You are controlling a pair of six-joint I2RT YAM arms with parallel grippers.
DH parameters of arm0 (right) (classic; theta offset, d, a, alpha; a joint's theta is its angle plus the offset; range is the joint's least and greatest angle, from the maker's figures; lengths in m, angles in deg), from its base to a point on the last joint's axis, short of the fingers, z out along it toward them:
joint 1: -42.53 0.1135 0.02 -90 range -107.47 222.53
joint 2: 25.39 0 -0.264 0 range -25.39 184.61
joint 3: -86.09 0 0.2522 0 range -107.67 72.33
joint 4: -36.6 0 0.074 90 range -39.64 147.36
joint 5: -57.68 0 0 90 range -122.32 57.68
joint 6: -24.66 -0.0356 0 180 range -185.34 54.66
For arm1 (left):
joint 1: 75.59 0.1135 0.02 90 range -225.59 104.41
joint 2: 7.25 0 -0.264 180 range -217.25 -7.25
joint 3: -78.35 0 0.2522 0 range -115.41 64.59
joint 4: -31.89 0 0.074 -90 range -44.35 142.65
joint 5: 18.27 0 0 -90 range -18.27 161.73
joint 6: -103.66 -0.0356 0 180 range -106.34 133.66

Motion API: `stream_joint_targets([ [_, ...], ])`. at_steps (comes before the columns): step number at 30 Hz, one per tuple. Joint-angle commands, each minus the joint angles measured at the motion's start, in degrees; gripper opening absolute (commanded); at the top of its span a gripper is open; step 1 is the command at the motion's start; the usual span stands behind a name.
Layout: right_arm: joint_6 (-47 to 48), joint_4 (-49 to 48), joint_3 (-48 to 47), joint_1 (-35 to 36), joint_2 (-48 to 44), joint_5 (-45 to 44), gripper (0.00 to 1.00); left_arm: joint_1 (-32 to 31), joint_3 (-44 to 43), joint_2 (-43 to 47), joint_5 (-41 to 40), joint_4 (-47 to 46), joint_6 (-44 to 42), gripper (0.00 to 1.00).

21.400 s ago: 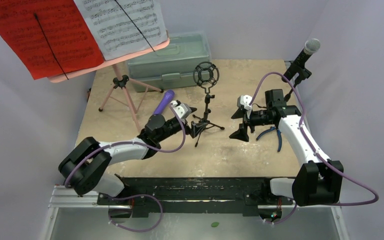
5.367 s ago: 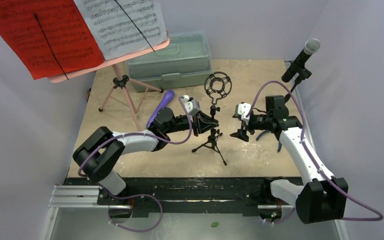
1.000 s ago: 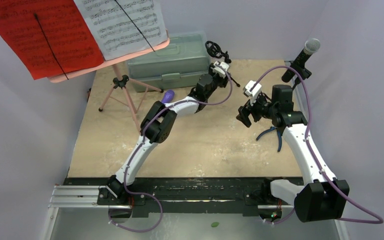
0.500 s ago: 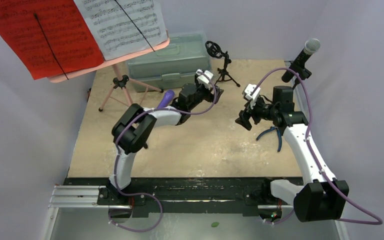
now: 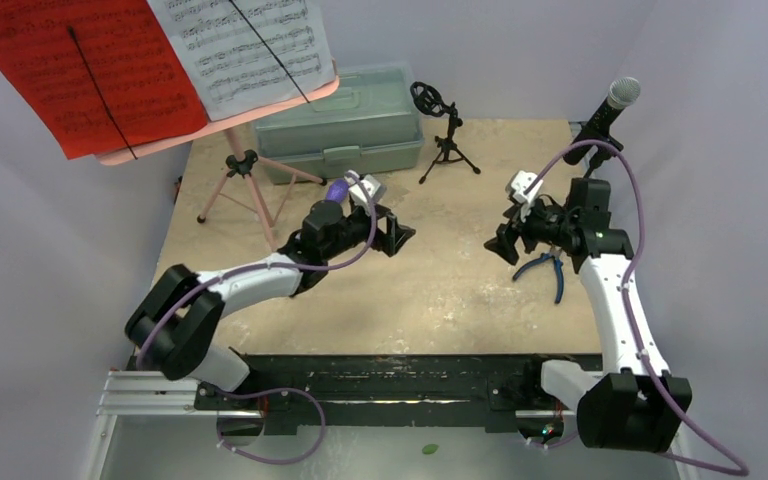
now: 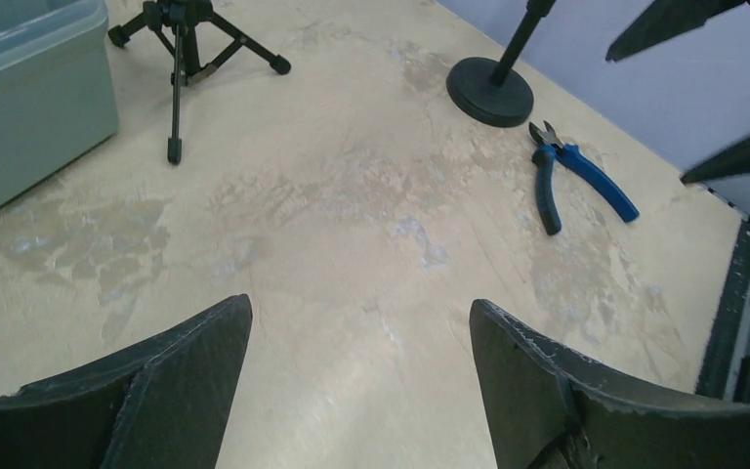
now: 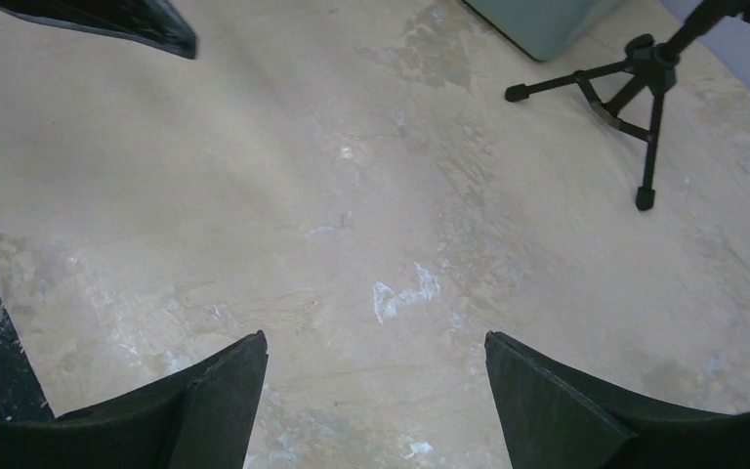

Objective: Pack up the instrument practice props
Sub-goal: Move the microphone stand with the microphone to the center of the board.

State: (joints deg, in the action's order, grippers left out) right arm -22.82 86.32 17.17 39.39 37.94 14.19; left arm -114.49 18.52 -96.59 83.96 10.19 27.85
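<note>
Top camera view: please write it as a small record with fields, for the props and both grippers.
mic mount: upright, beside the case
purple microphone: lying flat, partly hidden
black microphone: upright, far right corner
pink tripod: upright, sheet-music pages on it
pliers: flat, right side
left gripper: open, empty
right gripper: open, empty

The light is bright, soft and even across my table point(image 5: 440, 290). Shadows beneath the small tripod point(image 6: 178, 59) are faint. My dark fingers point(image 6: 557, 391) look crisp up close.
</note>
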Motion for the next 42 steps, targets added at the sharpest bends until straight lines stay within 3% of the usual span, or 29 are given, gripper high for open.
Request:
stream_joint_targets([
  [1, -2.3, 1.6, -1.0, -5.1, -4.8, 4.5, 0.86, 0.5, 6.7, 10.6, 0.1, 3.4, 3.6, 0.83],
  [7, -4.3, 2.6, -1.8, -13.0, -8.2, 4.1, 0.86, 0.5, 15.3, 19.8, -2.7, 3.6, 8.9, 0.99],
  [14, -11.1, -1.0, -6.5, -19.5, -8.0, -3.2, 0.85, 0.4, 18.2, 24.2, 0.0, 6.3, 9.9, 1.0],
  [28, -23.0, -9.3, -18.1, -20.7, -3.3, -26.6, 0.88, -1.5, 15.7, 25.8, 4.1, 9.0, 7.9, 0.99],
  [42, -22.1, -18.9, -17.7, -21.7, 4.1, -27.0, 0.91, -1.8, 15.3, 26.5, 6.2, 8.7, 7.7, 0.98],
])
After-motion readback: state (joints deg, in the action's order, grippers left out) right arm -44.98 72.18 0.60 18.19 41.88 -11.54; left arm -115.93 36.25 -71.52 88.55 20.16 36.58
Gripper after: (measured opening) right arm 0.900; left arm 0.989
